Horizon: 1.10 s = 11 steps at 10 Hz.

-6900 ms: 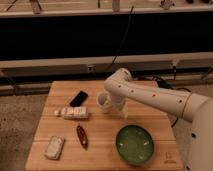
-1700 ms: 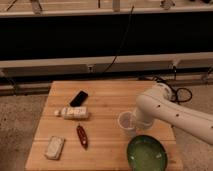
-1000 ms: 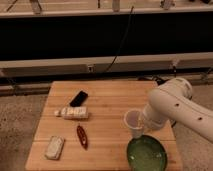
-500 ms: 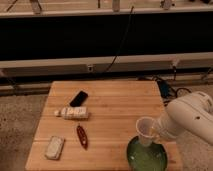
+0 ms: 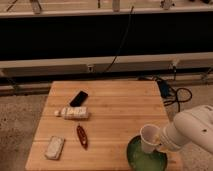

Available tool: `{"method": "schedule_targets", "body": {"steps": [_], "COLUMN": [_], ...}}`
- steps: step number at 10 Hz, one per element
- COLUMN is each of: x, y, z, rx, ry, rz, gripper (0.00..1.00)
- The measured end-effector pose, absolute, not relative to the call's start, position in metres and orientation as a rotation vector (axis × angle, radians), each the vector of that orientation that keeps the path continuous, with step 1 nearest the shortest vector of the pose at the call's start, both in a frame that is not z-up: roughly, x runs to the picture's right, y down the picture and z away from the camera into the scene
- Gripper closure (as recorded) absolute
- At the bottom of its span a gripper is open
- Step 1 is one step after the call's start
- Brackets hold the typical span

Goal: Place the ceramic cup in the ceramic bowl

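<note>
The ceramic cup (image 5: 149, 138) is whitish and tapered, tilted with its rim towards the left. It hangs just above the ceramic bowl (image 5: 144, 157), a wide green dish at the front right corner of the wooden table (image 5: 115, 110). My gripper (image 5: 160, 140) comes in from the right on the white arm (image 5: 192, 134) and is shut on the cup's right side. The cup and the arm hide part of the bowl's far rim.
On the left half of the table lie a black phone (image 5: 78, 98), a whitish packet (image 5: 73, 113), a dark red pod-shaped object (image 5: 81, 136) and a white bottle lying on its side. Cables (image 5: 172, 92) lie on the floor at the right.
My arm has carried the cup from the table's middle to the right and towards the front, until it stands over the bowl. The cup is now tilted and higher over the bowl.
</note>
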<state>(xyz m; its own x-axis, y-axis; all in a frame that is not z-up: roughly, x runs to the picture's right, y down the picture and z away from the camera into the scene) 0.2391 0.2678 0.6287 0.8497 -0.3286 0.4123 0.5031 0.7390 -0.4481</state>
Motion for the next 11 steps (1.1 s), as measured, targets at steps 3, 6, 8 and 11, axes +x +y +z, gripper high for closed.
{"method": "schedule_targets", "body": {"steps": [3,6,8,11], "x": [0.245,0.250,0.252,0.246], "y": [0.279,0.282,0.280,0.257], "z": [0.634,0.638,0.638,0.636], "rx": [-0.585,-0.577,-0.563,-0.555], "ry": [-0.321,-0.323,-0.325,-0.323], "rz": [-0.448,-0.446,-0.445,-0.435], "gripper": [0.25,0.20,0.20,0.26]}}
